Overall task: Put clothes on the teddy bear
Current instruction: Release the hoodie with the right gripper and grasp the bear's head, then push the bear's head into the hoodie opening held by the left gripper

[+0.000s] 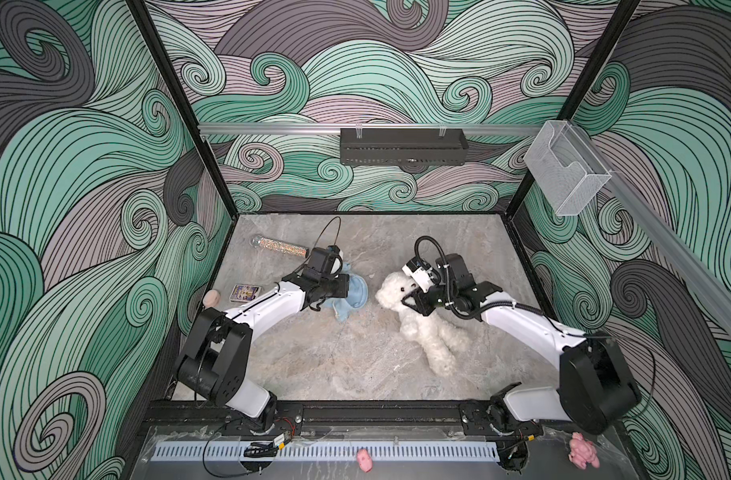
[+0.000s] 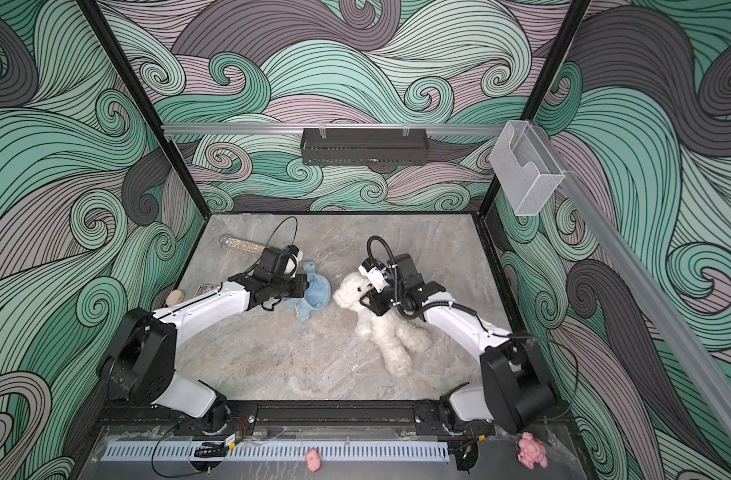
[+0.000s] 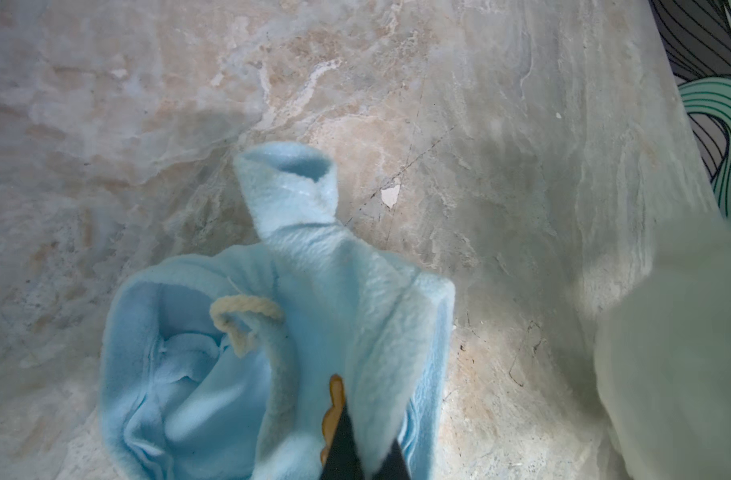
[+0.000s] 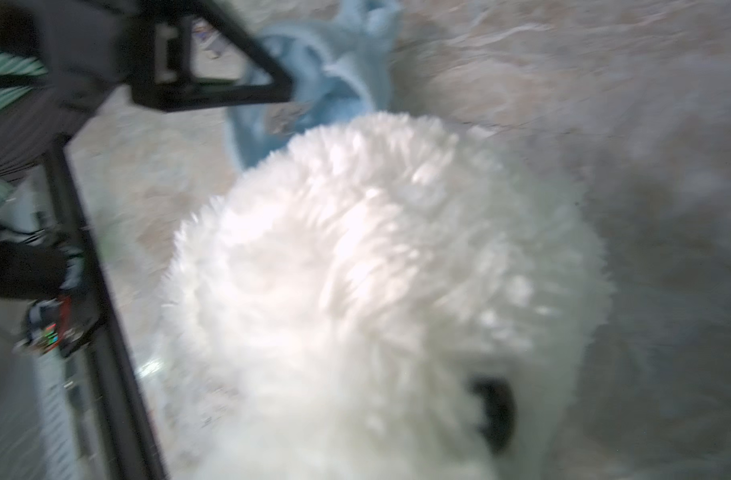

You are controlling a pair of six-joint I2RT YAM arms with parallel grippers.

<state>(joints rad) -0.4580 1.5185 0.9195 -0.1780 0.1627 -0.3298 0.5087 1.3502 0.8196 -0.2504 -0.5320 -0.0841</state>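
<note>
The teddy bear [image 1: 426, 328] [image 2: 380, 332] is fluffy and white and lies right of the table's middle in both top views, head toward the back. My right gripper [image 1: 411, 302] [image 2: 367, 300] is pressed into the fur at its neck. In the right wrist view the bear's head [image 4: 376, 270] fills the frame and hides the fingers, so their gap does not show. A light blue fleece garment [image 1: 357, 291] [image 2: 316, 291] [image 3: 314, 270] lies left of the bear. My left gripper [image 1: 347, 286] [image 2: 305, 286] [image 3: 357, 449] is shut on a fold of it.
A glitter tube [image 1: 278, 245] lies at the back left. A card pack [image 1: 245, 292] and a round peach toy [image 1: 211, 297] sit by the left wall. Two pink plush toys [image 1: 364, 459] [image 1: 582, 455] lie in front of the arm bases. A black basket [image 1: 401, 145] hangs on the back wall.
</note>
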